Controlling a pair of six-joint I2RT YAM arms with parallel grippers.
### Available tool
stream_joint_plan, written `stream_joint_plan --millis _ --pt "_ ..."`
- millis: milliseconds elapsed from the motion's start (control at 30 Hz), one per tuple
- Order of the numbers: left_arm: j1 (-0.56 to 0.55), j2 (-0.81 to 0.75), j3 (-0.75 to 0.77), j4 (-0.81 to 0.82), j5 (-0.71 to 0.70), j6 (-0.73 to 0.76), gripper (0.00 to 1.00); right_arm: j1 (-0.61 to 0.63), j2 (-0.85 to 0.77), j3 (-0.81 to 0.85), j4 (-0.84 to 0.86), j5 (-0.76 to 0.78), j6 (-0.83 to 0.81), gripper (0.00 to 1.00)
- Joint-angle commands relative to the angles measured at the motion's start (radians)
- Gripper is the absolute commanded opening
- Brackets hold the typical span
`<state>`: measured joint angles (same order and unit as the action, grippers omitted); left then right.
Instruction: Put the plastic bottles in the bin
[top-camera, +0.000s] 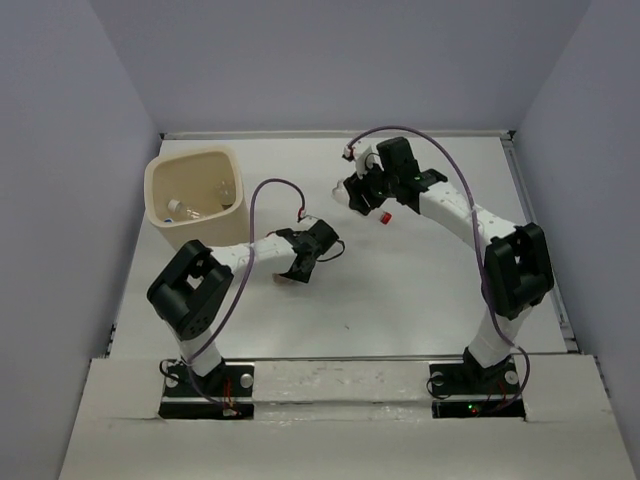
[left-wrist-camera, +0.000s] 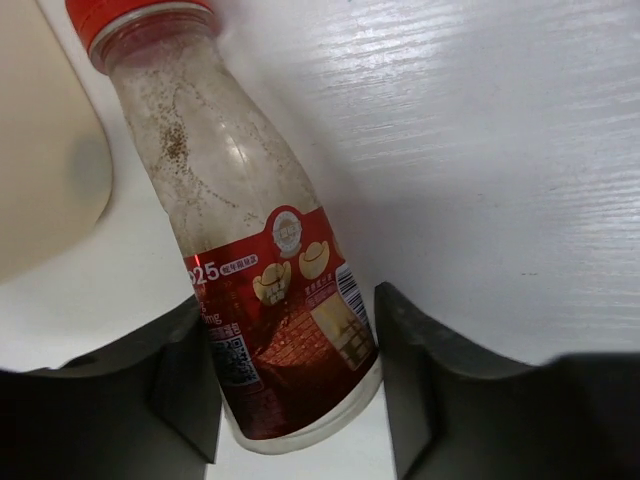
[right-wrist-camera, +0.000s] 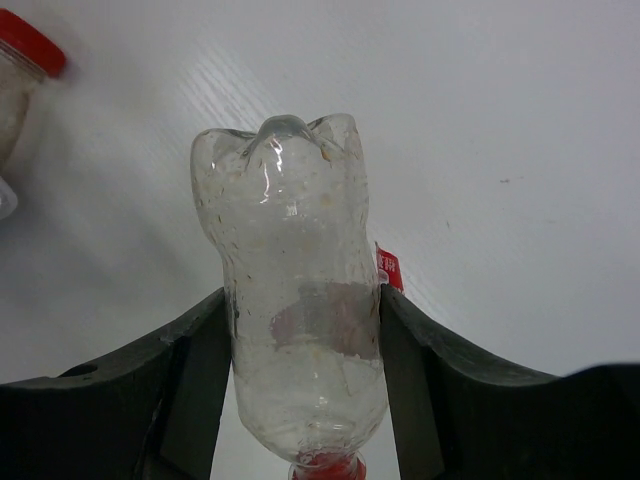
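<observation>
Task partway. Two binned bottles lie inside bin (top-camera: 200, 231). Left end effector (left-wrist-camera: 290, 302) is closed on red-label bottle (left-wrist-camera: 230, 200), near bin. Right end effector (right-wrist-camera: 303, 293) grips clear bottle (right-wrist-camera: 285, 200), cap down, over mid-table (top-camera: 400, 300). Both still need dropping in.

Bin (top-camera: 200, 232) cream-beige. Speckled bottle (left-wrist-camera: 260, 250): red cap, red label with gold motifs. Clear bottle (right-wrist-camera: 300, 300): red cap. Table (top-camera: 400, 300) white.
</observation>
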<state>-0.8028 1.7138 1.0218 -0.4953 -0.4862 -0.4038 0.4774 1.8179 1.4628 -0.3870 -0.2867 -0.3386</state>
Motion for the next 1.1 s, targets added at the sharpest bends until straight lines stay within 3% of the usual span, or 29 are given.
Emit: stream_joint_plan --millis 0,33,200,433,567,633,867,967,1033,1067 --pt "-0.009 -0.034 -0.003 0.009 -0.009 -0.015 0.38 -0.005 -0.094 -0.028 0.119 0.032 0.055 0.17" --pt "-0.012 -0.064 -0.002 0.008 -0.014 -0.017 0.34 -0.005 -0.109 -0.032 0.120 0.038 0.067 0.17" --pt "-0.029 -0.241 0.029 0.040 0.006 -0.017 0.31 -0.005 -0.236 -0.061 0.163 0.040 0.124 0.17" --pt "-0.033 -0.679 0.122 0.182 0.074 0.008 0.26 -0.005 -0.429 -0.131 0.237 -0.058 0.263 0.17" --pt "-0.026 -0.790 0.179 0.242 -0.079 0.049 0.26 0.030 -0.497 -0.173 0.345 -0.219 0.369 0.17" --pt "-0.004 -0.810 0.193 0.270 -0.141 0.080 0.27 0.061 -0.502 -0.162 0.367 -0.226 0.397 0.17" --pt "0.345 -0.783 0.215 0.360 -0.167 0.143 0.28 0.205 -0.428 -0.023 0.375 -0.203 0.424 0.17" --pt "0.436 -0.747 0.184 0.334 -0.130 0.111 0.29 0.250 -0.376 0.040 0.416 -0.206 0.454 0.17" --pt "0.458 -0.747 0.147 0.339 -0.137 0.097 0.35 0.268 -0.333 0.074 0.439 -0.209 0.484 0.17" --pt "0.468 -0.747 0.117 0.336 -0.152 0.079 0.43 0.283 -0.315 0.112 0.459 -0.221 0.495 0.17"
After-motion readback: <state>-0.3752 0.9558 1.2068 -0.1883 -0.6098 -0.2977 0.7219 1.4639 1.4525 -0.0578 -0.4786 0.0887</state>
